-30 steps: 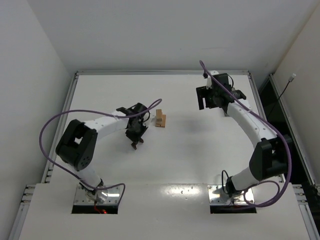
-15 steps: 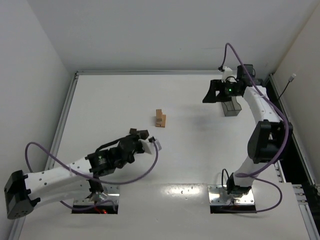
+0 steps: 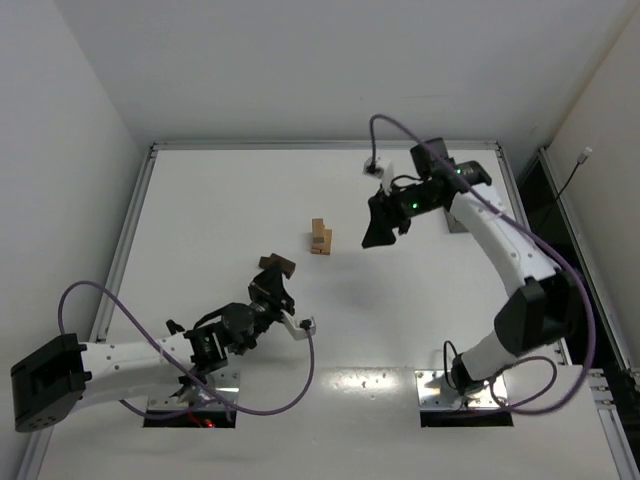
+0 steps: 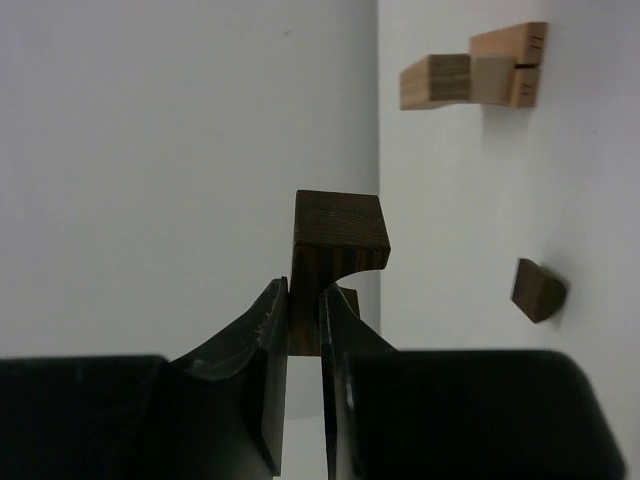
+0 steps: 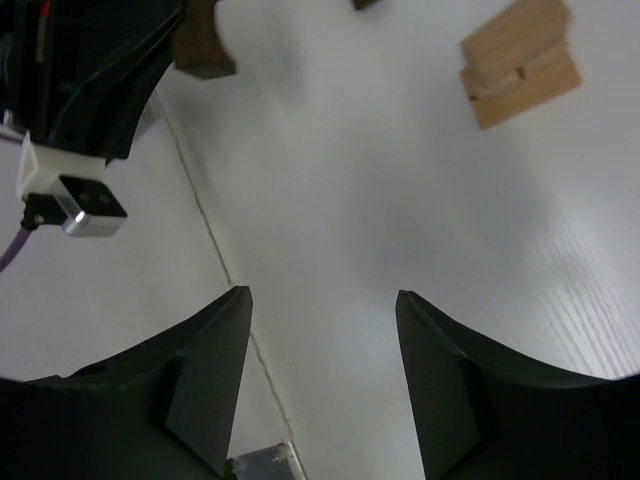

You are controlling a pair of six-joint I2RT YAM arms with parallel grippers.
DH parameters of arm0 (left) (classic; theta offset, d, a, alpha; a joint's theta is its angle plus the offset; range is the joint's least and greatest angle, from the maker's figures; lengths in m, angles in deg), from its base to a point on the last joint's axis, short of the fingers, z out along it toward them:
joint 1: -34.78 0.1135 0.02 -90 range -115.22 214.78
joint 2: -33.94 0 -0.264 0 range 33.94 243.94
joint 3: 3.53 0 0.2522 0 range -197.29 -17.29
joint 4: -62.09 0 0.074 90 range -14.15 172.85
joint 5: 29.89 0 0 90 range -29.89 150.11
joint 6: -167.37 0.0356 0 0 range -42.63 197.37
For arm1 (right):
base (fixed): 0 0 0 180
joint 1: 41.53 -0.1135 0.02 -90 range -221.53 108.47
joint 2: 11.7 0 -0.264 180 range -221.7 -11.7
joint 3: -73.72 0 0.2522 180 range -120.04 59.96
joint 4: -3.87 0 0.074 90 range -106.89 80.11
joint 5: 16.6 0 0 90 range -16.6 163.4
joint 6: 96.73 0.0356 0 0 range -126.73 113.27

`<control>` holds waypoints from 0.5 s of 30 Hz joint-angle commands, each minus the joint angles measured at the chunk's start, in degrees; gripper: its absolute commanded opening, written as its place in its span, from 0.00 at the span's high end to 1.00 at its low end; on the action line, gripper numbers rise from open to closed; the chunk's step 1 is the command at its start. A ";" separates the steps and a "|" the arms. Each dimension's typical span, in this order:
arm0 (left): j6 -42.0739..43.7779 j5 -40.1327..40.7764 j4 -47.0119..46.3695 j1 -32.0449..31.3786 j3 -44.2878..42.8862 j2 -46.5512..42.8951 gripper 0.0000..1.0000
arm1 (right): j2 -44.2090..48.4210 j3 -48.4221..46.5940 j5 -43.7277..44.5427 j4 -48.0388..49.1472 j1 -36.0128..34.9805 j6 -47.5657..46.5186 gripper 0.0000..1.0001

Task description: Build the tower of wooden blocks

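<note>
the left gripper [image 4: 305, 300] was clamped on a dark brown notched block [image 4: 338, 238]. its two black fingers [image 4: 262, 372] pinched the block's narrow lower part, and the wider top with its curved cut-out stood clear above the tips. in the top view the left arm lay stretched low across the near left part of the table [image 3: 200, 200], with the gripper [image 3: 272, 280] and its dark block [image 3: 277, 264] near the middle of the surface.

a cluster of tan blocks [image 3: 320, 238] stood on the table past the held block, apart from it, toward the far side. in the left wrist view the tan pieces [image 4: 475, 78] touched one another, and a thin slit showed in the palest one. a small dark brown piece [image 4: 538, 290] lay alone on the white surface between the held block and the tan cluster, touching neither.

the right gripper [image 3: 376, 232] hung above the table just to the right of the tan blocks. its jaws stood well apart with nothing between them. its own camera looked down between the two fingers [image 5: 210, 372] at bare table. the tan blocks [image 5: 520, 62] showed at the upper right of that view, and the left gripper [image 5: 95, 75] with its dark block [image 5: 200, 48] at the upper left.
</note>
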 commanded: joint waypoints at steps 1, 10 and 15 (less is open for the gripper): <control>3.83 1.75 -12.90 -0.87 -4.24 3.99 1.00 | 9.22 4.33 9.11 4.63 -6.59 -2.36 0.44; 3.83 4.29 -16.51 -2.72 -7.58 7.16 1.00 | 14.42 10.84 19.84 18.61 -15.48 1.07 0.46; 3.30 7.55 -15.98 -5.78 -8.29 8.39 1.00 | 11.79 10.77 22.13 23.36 -16.80 1.15 0.47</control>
